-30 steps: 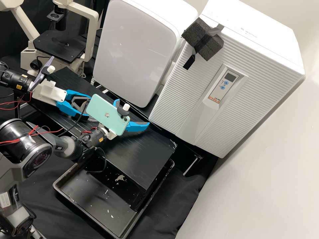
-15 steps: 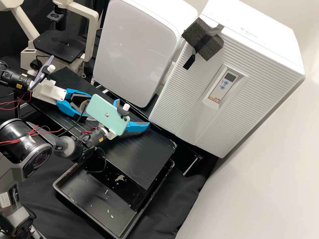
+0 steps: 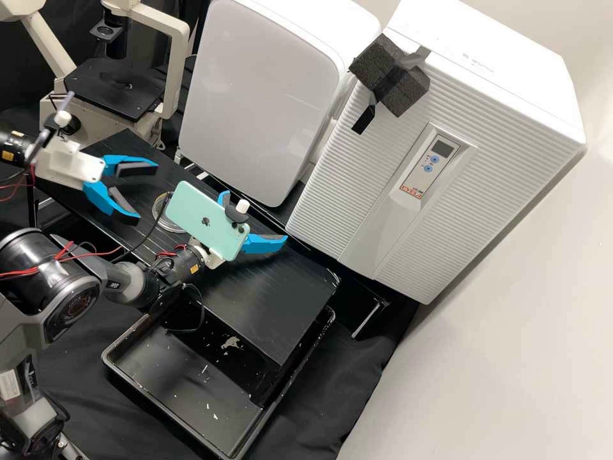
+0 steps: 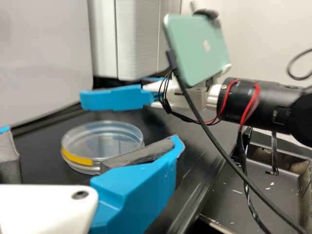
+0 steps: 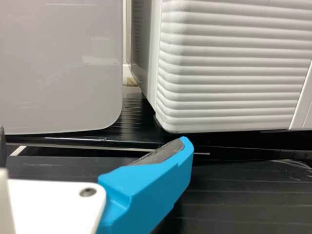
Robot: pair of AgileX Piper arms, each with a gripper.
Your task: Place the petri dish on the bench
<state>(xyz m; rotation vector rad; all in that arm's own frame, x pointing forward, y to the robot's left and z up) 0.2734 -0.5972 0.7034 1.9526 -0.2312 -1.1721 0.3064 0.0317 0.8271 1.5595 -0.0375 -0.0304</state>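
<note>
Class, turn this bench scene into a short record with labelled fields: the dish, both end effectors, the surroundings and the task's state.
dish: round, clear petri dish with a yellow strip on its side
dish_place: flat on the black bench
dish_held: no
left_end_effector: left end effector, open, near the dish
right_end_effector: right end effector, open, empty
beside_bench: black tray with pale flecks
background: microscope, ribbed white cabinet
task_state: dish placed

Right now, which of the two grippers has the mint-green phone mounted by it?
The right gripper: the mint-green phone is mounted just behind its open fingers. The left gripper lacks it and points toward the petri dish.
</note>
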